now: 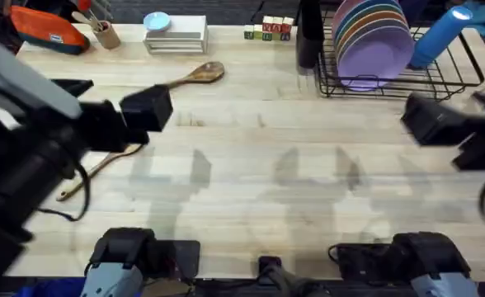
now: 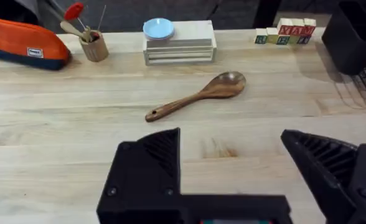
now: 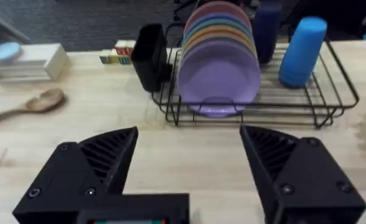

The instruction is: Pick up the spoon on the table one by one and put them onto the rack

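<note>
Both spoons lie on the left half of the desk (image 1: 251, 206), none yet on the rack. Near spoon (image 1: 90, 175): part hidden under your left arm in the overhead view, its handle running out toward the desk's near-left edge. Left tool (image 2: 229, 168): fingers spread wide, nothing between them, hovering above the desk. Far spoon (image 2: 198, 96): straight ahead of the left tool, well apart from it, flat on the wood; its long axis slants, handle end toward the near-left, oval bowl toward the far-right. Judgement: the left arm is clearly the nearer one, and the tool should be turned so its fingers close across the handle. Right tool (image 3: 189, 168): likewise spread and empty, facing the rack (image 3: 307, 102), which holds coloured plates (image 3: 217, 65) and a blue cup (image 3: 301, 50); its black utensil cup (image 3: 149, 56) sits on the side toward the spoons.
</note>
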`<state>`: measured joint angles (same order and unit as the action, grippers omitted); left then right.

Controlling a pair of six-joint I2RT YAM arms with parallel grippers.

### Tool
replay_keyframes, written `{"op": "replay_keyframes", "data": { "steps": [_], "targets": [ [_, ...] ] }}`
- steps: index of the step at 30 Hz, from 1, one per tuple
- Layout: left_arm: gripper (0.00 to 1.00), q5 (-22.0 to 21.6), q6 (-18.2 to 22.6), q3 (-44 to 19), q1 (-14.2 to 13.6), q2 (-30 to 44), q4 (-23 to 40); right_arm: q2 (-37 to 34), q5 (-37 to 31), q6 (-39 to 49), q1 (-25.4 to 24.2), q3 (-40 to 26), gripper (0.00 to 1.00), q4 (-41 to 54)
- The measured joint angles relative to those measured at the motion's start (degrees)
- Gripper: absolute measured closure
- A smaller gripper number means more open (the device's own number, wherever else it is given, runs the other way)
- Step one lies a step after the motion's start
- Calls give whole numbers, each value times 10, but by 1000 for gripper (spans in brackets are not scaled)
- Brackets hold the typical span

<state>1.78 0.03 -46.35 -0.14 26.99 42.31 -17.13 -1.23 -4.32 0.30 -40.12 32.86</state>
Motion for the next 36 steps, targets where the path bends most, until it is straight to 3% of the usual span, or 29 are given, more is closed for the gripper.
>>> {"op": "replay_keyframes", "data": {
  "steps": [8,13,19,25,27,28,29,36],
  "targets": [
    [7,1,0,-164,0,105,116,-150,13,0,0,-170,8,66],
    [7,1,0,-242,0,155,164,-206,29,0,0,-219,8,81],
    [7,1,6,-262,0,181,183,-226,47,0,0,-224,8,85],
    [7,1,47,-262,0,189,189,-226,52,-1,0,-225,8,85],
    [8,-1,64,-262,0,191,196,-226,54,-2,0,-225,8,85],
    [10,-16,97,-262,0,199,214,-226,54,-2,0,-225,8,85],
    [10,-33,173,-262,0,232,241,-226,54,-2,0,-225,8,85],
    [10,-74,272,-262,0,310,280,-226,54,-2,0,-225,8,85]
  ]
}}
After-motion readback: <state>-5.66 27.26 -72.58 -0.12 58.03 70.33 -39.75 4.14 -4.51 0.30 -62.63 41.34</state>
